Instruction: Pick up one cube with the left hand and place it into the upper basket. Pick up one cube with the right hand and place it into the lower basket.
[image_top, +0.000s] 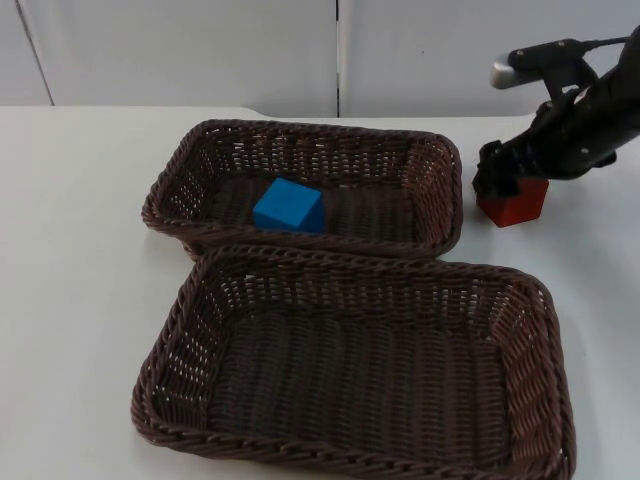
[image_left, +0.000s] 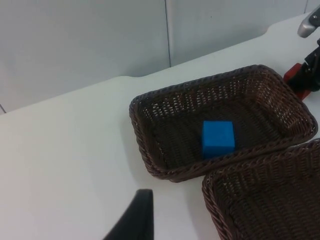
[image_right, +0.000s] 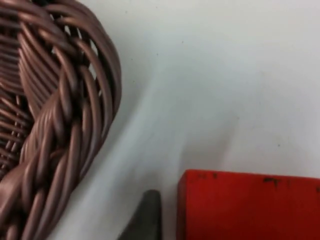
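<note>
A blue cube (image_top: 288, 205) lies inside the upper basket (image_top: 440, 160); the left wrist view also shows this blue cube (image_left: 218, 138) in the upper basket (image_left: 145, 145). A red cube (image_top: 518, 202) sits on the table just right of that basket. My right gripper (image_top: 497, 172) is down at the red cube, open, with one fingertip (image_right: 146, 216) a small gap from the side of the red cube (image_right: 250, 207). The lower basket (image_top: 170, 340) holds nothing. My left gripper (image_left: 137, 220) waits above the table, left of the upper basket.
The two wicker baskets touch along their long sides. The upper basket's rim (image_right: 55, 120) stands close to the right gripper. White table (image_top: 70, 250) lies bare to the left, and the grey partition wall (image_top: 200, 50) closes the far edge.
</note>
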